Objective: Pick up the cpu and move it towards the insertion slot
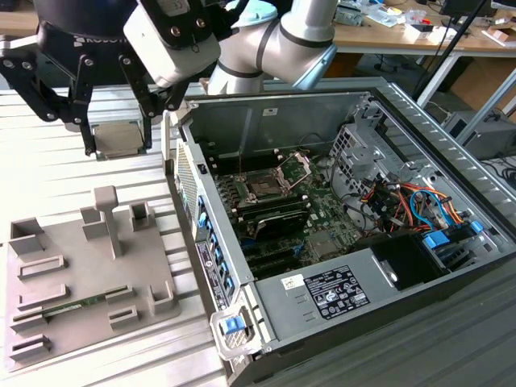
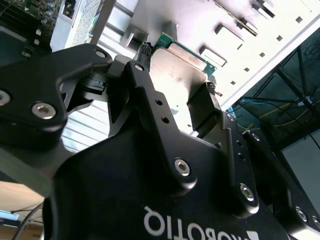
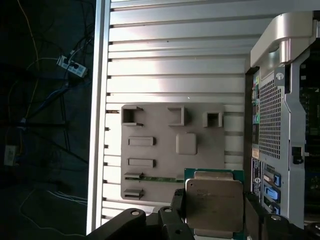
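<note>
The arm (image 1: 306,40) reaches down, gripper (image 1: 118,145) fingers (image 1: 88,139) clamped on the cpu (image 1: 118,135).

A robotics lab or electronics workshop, by the look of it; an industrial robot arm (image 1: 282,36) hangs over a ribbed aluminium table (image 1: 48,173), its hand (image 3: 214,210) clamped on a cpu (image 3: 212,192); a desktop computer case (image 1: 451,137) lies opened on that table, its motherboard (image 1: 282,211) and bundled wiring (image 1: 403,201) bare; beside it sits a grey fixture plate (image 1: 76,270) with moulded part holders; behind, a wooden table (image 1: 387,36) is strewn with small gear; in the first wrist view a power strip (image 3: 70,67) and loose cables (image 3: 30,125) lie on the dark floor.
</note>
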Available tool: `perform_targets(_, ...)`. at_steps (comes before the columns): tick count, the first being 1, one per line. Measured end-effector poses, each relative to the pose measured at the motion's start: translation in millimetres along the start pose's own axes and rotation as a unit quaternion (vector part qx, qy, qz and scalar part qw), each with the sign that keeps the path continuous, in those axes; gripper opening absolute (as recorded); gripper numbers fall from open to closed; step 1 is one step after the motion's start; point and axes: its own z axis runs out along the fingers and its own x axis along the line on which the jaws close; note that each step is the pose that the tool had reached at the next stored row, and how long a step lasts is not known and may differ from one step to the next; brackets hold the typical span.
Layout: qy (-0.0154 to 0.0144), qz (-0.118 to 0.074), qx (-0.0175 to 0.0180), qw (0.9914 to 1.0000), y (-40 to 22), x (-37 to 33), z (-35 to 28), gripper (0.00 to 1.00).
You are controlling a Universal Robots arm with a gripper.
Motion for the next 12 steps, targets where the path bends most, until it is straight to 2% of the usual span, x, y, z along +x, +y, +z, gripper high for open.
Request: perform_targets(12,0.0012,0.0,-0.0001,1.0,-0.9,-19.4,-0.1,0.55)
